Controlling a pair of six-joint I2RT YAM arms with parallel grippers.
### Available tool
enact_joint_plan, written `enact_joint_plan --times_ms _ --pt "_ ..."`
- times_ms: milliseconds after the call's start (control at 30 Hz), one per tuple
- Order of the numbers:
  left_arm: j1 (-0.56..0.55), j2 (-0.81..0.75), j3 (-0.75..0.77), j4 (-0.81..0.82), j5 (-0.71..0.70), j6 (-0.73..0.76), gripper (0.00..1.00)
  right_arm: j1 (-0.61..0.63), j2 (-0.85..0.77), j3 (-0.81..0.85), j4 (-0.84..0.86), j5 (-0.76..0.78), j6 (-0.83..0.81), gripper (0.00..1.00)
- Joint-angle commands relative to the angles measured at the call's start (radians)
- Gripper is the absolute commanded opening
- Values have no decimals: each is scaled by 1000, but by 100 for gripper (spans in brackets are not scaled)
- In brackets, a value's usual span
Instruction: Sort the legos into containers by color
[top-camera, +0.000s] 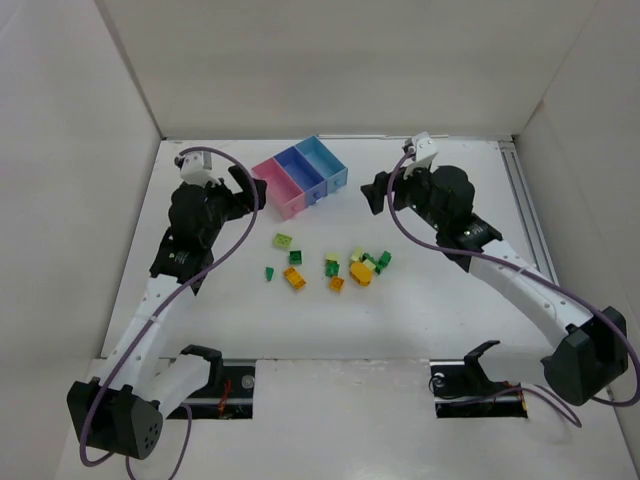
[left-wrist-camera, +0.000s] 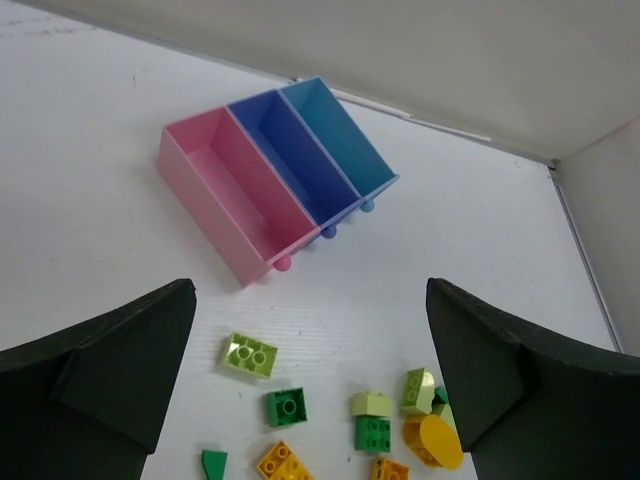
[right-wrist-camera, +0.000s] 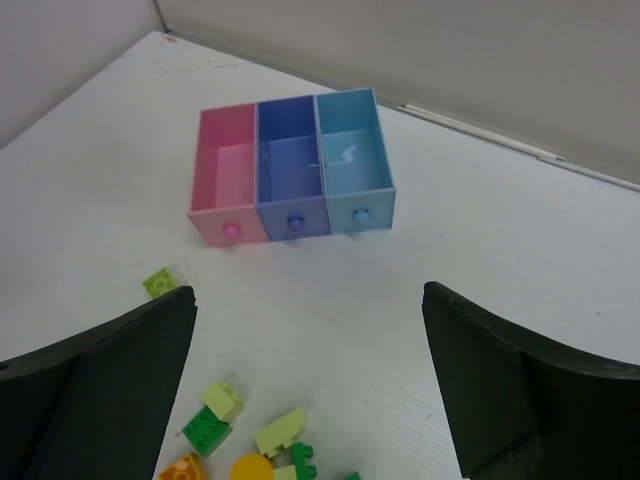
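Note:
The legos (top-camera: 330, 265) lie scattered mid-table: dark green (left-wrist-camera: 286, 406), pale yellow-green (left-wrist-camera: 249, 355) and orange-yellow (left-wrist-camera: 283, 463) bricks. Behind them stand the containers, joined in a row: pink (top-camera: 275, 187), purple-blue (top-camera: 300, 172) and light blue (top-camera: 325, 158), all three empty. My left gripper (top-camera: 248, 190) hangs open left of the pink bin, above the table, with nothing between its fingers (left-wrist-camera: 120, 360). My right gripper (top-camera: 380, 192) hangs open to the right of the light blue bin, also holding nothing. In the right wrist view the bins (right-wrist-camera: 290, 165) face me and legos (right-wrist-camera: 207, 430) lie near the bottom edge.
White walls enclose the table on the left, back and right. A metal rail (top-camera: 525, 205) runs along the right edge. Purple cables loop along both arms. Two black mounting plates sit at the near edge by the arm bases (top-camera: 215, 375).

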Motion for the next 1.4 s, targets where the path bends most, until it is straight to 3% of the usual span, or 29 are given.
enact_joint_plan --times_ms 0,167,267,467,533,633,833,1100,1267,1367 --pt "-6 -20 28 -55 17 -28 100 12 -33 23 10 14 20 100" --pt "-6 38 8 -162 47 -104 100 12 -22 3 -16 -17 20 100" --pt "-61 93 -25 -213 37 -124 100 12 5 3 -82 -32 20 100" --pt "-180 324 19 -291 -141 -156 100 12 6 0 -110 -3 48 100" --pt "-198 375 30 -278 -178 -156 100 12 -4 -9 -121 -3 48 100" --pt "-209 466 30 -227 -204 -119 100 1 -4 -9 -132 6 48 88" --pt "-218 626 111 -202 -291 -84 100 -17 6 -9 -158 -37 48 91" --pt "-218 658 102 -152 -301 -44 93 -46 15 -9 -158 -37 48 91" --pt "-218 689 111 -142 -288 -15 80 -65 15 -9 -158 -37 48 91" --pt "-227 698 120 -142 -279 -6 80 -74 15 -9 -158 -37 48 91"
